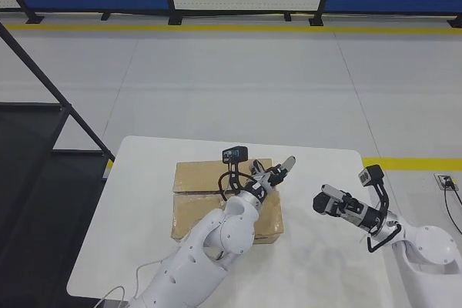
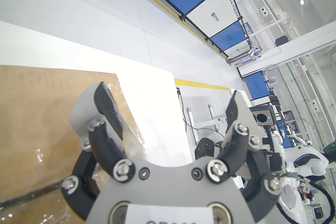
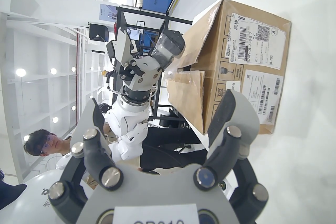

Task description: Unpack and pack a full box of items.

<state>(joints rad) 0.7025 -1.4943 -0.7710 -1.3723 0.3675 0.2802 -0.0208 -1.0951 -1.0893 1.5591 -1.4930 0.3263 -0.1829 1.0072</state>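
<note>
From above, a brown cardboard box (image 1: 192, 212) sits in the middle of the white table (image 1: 138, 231). It is shaped like a brick, with a flat top. The left gripper (image 1: 272, 169) is over the box's far right corner, with its fingers spread apart and nothing in them. The right gripper (image 1: 321, 198) hangs over bare table near the box. It is spread wide too and holds nothing.

From the left wrist, one black rubber finger pad (image 2: 107, 107) is over the box edge, where shiny clear tape (image 2: 131, 130) is wrinkled.

From the right wrist, the box's side has white paper stickers (image 3: 252, 43). Its top flaps (image 3: 186, 83) are parted a little, with a dark gap between them. I cannot tell what is inside.
</note>
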